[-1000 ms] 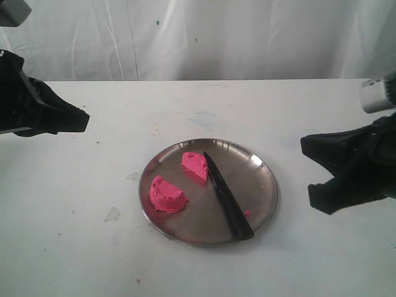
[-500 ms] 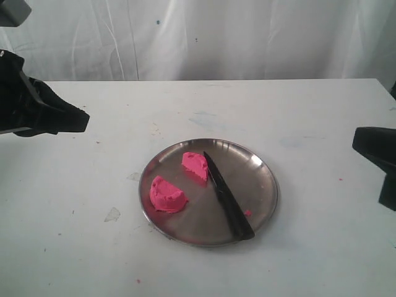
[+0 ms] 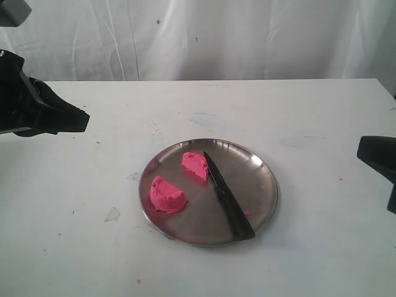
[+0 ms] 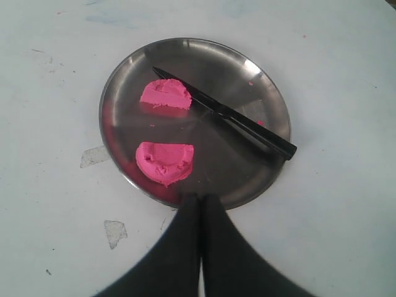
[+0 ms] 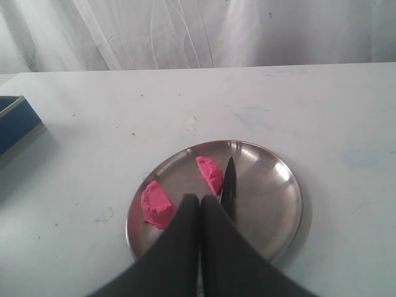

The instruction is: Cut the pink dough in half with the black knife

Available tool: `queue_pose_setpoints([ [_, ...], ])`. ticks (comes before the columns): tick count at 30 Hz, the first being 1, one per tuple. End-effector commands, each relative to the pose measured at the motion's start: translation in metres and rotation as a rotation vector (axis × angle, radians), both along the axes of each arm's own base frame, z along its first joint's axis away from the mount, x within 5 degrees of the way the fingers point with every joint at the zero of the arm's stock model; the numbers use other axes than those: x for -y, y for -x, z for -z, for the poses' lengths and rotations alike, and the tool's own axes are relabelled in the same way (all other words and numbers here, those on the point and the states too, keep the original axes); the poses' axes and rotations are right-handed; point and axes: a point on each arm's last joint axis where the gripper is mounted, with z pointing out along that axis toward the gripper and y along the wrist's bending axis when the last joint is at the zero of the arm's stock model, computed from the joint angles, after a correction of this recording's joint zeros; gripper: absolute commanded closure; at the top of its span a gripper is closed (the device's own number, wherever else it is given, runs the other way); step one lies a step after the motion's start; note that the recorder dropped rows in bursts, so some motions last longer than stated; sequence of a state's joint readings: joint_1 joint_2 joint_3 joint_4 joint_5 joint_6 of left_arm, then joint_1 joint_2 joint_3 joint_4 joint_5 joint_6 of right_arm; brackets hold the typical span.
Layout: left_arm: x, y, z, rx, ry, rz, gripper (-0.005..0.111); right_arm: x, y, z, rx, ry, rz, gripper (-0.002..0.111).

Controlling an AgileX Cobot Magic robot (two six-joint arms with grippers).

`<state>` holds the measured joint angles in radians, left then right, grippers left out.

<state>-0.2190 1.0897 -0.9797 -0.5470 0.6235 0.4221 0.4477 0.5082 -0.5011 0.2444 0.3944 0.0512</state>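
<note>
Pink dough [image 3: 168, 195] in two soft halves, left on steel plate [image 3: 269, 185]; black knife [image 3: 228, 198] just right (likely light, stiff; best taken by near handle). Left gripper [image 4: 199, 198], right gripper [image 5: 199, 199] pressed together, empty.

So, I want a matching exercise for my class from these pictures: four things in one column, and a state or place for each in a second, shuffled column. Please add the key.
Column one:
1. black knife
2. pink dough
3. steel plate
4. left gripper

Column two:
a. shut, holding nothing
b. in two separate pieces
c. round and shiny, on the white table
d. lying flat on the plate, held by nothing

Pairs: 1-d, 2-b, 3-c, 4-a.
</note>
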Motion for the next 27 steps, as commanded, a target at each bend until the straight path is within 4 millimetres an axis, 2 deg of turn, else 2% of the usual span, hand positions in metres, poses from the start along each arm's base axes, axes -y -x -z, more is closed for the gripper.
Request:
queue_pose_setpoints([
  [1, 0.001, 0.004, -0.001, -0.008, 0.016, 0.009, 0.107, 0.001, 0.001, 0.000, 0.006, 0.004, 0.000, 0.108],
  [7, 0.001, 0.004, -0.001, -0.008, 0.016, 0.009, 0.107, 0.000, 0.002, 0.000, -0.010, -0.028, -0.003, 0.108],
  [12, 0.001, 0.004, -0.001, -0.008, 0.016, 0.009, 0.107, -0.001, 0.001, -0.003, 0.048, -0.014, -0.015, 0.108],
  [15, 0.001, 0.004, -0.001, -0.008, 0.016, 0.009, 0.107, 0.001, -0.001, 0.008, 0.107, -0.025, 0.004, 0.108],
  [22, 0.001, 0.004, -0.001, -0.008, 0.016, 0.009, 0.107, 0.017, 0.020, 0.043, 0.198, 0.038, 0.052, 0.108],
  [27, 0.001, 0.004, -0.001, -0.008, 0.016, 0.009, 0.107, 0.032, 0.033, 0.076, 0.213, 0.046, 0.179, 0.108],
])
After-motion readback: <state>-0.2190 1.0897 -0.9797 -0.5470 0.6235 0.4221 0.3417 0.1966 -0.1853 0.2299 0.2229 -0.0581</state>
